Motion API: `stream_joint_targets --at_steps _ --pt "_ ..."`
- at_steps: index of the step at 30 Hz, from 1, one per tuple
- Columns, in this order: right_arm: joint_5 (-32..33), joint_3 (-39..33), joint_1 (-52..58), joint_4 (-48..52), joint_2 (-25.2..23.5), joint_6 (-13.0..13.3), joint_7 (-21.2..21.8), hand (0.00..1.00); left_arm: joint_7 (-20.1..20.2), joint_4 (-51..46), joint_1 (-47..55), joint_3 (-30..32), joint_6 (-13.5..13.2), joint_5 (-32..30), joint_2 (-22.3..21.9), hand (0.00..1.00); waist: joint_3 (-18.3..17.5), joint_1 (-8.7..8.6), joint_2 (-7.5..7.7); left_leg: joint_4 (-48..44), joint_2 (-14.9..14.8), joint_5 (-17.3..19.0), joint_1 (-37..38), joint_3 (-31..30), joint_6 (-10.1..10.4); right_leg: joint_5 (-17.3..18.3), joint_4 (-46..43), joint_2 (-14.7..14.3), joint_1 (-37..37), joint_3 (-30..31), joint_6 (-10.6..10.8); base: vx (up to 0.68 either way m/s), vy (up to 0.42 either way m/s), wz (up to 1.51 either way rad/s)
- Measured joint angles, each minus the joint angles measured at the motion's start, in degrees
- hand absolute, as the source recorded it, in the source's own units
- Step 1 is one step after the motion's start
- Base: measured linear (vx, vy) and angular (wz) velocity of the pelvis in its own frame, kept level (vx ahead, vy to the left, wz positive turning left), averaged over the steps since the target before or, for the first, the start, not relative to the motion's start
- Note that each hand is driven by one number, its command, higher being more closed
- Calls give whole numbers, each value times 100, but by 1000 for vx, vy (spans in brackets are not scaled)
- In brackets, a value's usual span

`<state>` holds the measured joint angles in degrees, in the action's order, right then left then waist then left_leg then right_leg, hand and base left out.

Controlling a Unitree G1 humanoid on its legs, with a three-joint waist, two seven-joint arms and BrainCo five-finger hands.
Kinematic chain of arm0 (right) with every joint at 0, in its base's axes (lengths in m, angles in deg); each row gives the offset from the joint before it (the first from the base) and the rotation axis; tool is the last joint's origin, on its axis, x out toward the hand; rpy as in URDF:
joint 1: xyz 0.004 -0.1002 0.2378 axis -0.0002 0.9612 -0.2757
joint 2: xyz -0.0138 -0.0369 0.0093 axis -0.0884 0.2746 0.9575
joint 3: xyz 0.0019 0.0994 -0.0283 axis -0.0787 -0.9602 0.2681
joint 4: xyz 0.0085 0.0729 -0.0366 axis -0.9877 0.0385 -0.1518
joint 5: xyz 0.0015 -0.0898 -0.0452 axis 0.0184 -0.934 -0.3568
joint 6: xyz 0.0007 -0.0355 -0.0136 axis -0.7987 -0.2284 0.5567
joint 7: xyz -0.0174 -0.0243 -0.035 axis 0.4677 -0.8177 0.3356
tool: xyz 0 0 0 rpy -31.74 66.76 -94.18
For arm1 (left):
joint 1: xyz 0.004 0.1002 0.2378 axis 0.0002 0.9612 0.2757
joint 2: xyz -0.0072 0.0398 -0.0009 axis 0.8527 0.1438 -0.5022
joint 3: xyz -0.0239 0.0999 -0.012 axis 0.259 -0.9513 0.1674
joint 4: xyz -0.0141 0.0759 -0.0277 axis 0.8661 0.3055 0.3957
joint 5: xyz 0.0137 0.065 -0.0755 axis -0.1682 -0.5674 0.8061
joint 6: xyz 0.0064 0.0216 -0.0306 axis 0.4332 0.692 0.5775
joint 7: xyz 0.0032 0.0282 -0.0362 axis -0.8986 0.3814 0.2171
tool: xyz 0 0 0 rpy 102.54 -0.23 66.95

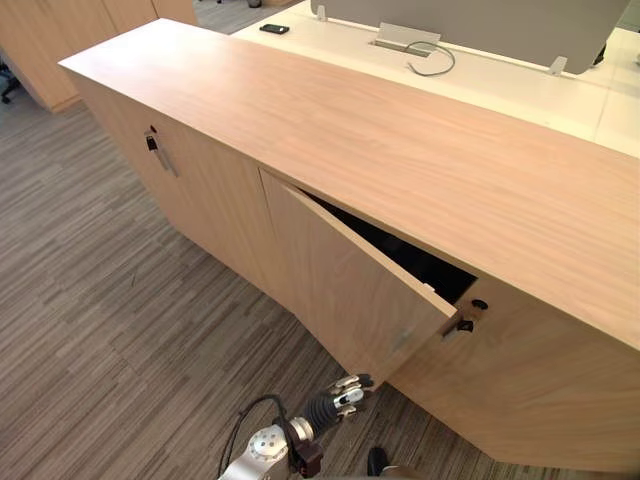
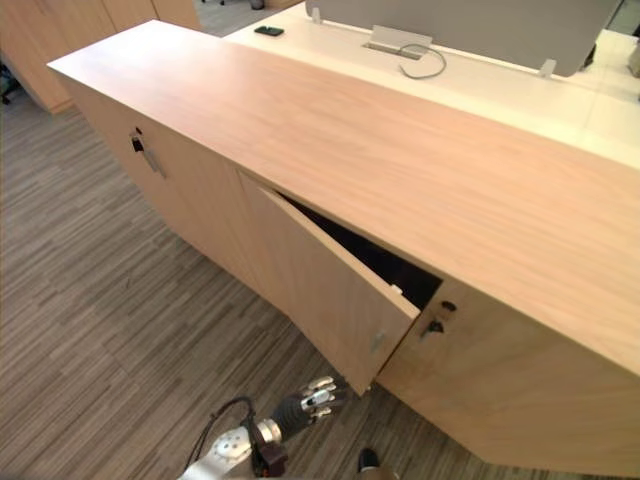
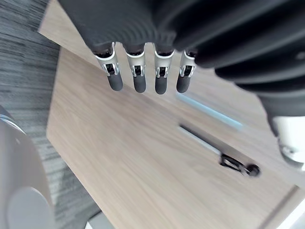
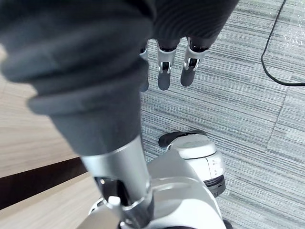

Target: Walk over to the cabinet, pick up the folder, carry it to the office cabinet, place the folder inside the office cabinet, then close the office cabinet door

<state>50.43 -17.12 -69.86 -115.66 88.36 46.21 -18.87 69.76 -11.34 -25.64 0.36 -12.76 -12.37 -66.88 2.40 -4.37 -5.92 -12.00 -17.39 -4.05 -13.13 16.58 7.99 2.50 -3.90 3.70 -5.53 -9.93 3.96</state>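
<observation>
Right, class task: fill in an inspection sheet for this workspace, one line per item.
Surface: light wooden cabinet top, long and flat.
Job's things: office cabinet door ajar, dark gap behind it; contents too dark to tell.
Clutter: small black object on the white desk behind.
Hands: left hand open, low by the door's free corner; right hand open, fingers toward the grey striped carpet; both hold nothing.
Cables: grey cable looped on the white desk.
Surroundings: grey partition on the desk.
</observation>
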Motion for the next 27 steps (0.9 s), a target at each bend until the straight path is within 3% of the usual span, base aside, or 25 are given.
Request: stream_joint_targets --at_steps 2,4,5,7,9,10,11,12,14,15,16,18,19,23,27 --pt "47 10 23 -1 6 24 -2 0 -242 794 -39 582 -11 -343 -209 0 77 -21 17 -586 -78 -23 -111 -36 -131 83 -28 22 97 107 -96 -106 -31 -27" --pt "141 53 18 28 -18 69 -11 0 -596 1293 -7 1361 -10 -638 -325 0 254 -26 49 -1139 -93 -131 -209 -261 -465 66 -51 -10 215 286 -155 -137 -70 -42" --pt "137 51 50 49 -27 69 -25 0 -917 1529 78 2187 -11 -652 -470 0 434 4 78 -1486 -75 -217 -218 -639 -561 37 -44 -50 347 426 -199 -97 -76 -44" --pt "112 52 68 106 -35 57 -34 0 -1238 1620 186 2838 2 -513 -577 0 487 59 55 -1773 -77 -284 -217 -943 -544 25 -43 -97 451 585 -257 -85 -50 -46" --pt "81 203 114 219 2 -45 -116 0 -1627 1616 326 3565 -1 78 -738 0 501 161 80 -2084 8 -503 -268 -1439 -253 -4 127 -130 554 740 -423 -55 -24 -53" --pt "78 289 123 264 28 -58 -135 0 -1696 1620 325 3719 -10 257 -786 0 536 179 94 -2230 54 -379 -325 -1494 -175 -41 197 -108 585 762 -471 0 94 -33" --pt "87 318 112 349 24 -100 -175 0 -1774 1702 315 3983 -17 490 -920 0 614 185 115 -2530 346 317 -374 -1606 -22 -71 175 -34 639 909 -499 17 181 -27" --pt "83 330 111 436 21 -148 -190 0 -1815 1760 351 4248 -32 586 -1090 0 637 203 147 -2354 732 919 -170 -1631 -71 -92 83 8 636 1033 -490 19 222 -26" --pt "84 334 117 467 47 -151 -186 0 -1828 1804 392 4566 -83 526 -1211 0 631 252 117 -1494 1105 1244 254 -1713 -51 -55 -32 -64 543 1158 -392 -1 175 -47" --pt "79 489 109 486 46 -149 -200 0 -1817 2017 422 4820 -88 305 -1189 0 591 322 83 -922 1126 1437 537 -1674 -463 -38 -33 -206 500 1295 -350 -17 202 -85" --pt "75 711 77 458 -123 -184 -324 0 -1849 2283 400 5196 -76 -73 -1069 0 505 362 317 -586 1184 1431 662 -1528 -460 -100 29 -175 509 1332 -267 9 173 -81" --pt "19 726 55 455 -216 -198 -452 0 -1839 2523 417 5462 -74 -473 -1074 0 420 380 478 -189 1298 1292 846 -1328 -474 -116 62 -45 508 1316 -263 97 99 -49" --pt "0 735 60 427 -191 -205 -507 0 -1830 2721 379 5593 -66 -667 -1079 0 329 376 484 157 1462 1103 1025 -1232 -557 -236 220 107 574 1333 -110 168 83 -25" --pt "3 732 181 285 -148 -212 -510 0 -1721 3084 357 5551 -61 -821 -1045 0 -71 374 480 985 1532 702 1484 -1136 -587 -249 467 145 712 1331 -31 169 32 -8" --pt "6 677 181 61 -160 -208 -509 0 -1651 3250 279 5215 -66 -986 -922 0 -146 381 475 1006 1487 680 1628 -1261 -600 -253 599 46 904 1306 -28 138 -30 0"
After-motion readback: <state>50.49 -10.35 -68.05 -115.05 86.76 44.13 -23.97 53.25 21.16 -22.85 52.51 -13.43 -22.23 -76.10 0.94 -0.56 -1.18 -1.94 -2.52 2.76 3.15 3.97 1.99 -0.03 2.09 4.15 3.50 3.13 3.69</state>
